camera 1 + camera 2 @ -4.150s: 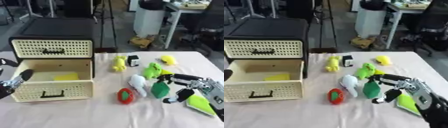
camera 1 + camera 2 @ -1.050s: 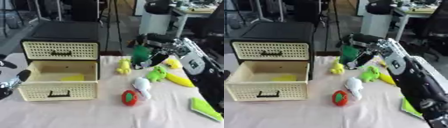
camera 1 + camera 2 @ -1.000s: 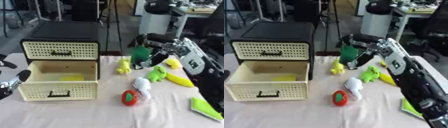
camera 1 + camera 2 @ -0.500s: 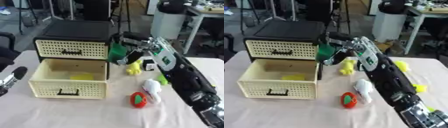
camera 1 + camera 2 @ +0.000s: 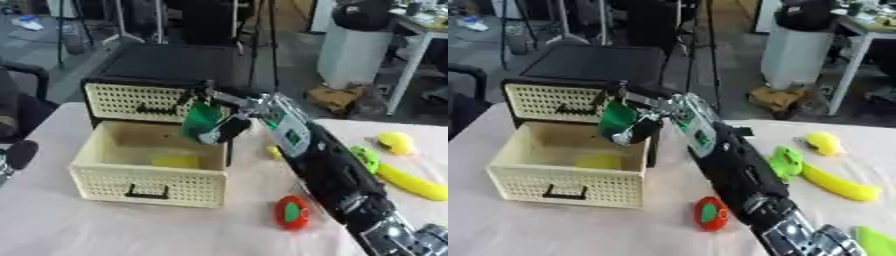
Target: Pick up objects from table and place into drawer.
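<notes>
My right arm reaches across from the lower right, and my right hand (image 5: 229, 128) is shut on a green object (image 5: 202, 120). It holds it just above the right side of the open lower drawer (image 5: 140, 176), a cream perforated box pulled out of a black cabinet (image 5: 175, 62). A flat yellow item (image 5: 175, 161) lies inside the drawer. My left hand (image 5: 17, 152) shows only as a dark shape at the left edge, beside the drawer.
On the table to the right lie a red and green round object (image 5: 290, 212), a green toy (image 5: 366, 158), a long yellow piece (image 5: 411, 181) and a rounded yellow piece (image 5: 395, 142). Another green piece (image 5: 875, 242) sits at the lower right corner. The upper drawer (image 5: 131, 102) is closed.
My right hand has carried the green object leftwards from over the middle of the table to above the open drawer. The camera has also shifted.
</notes>
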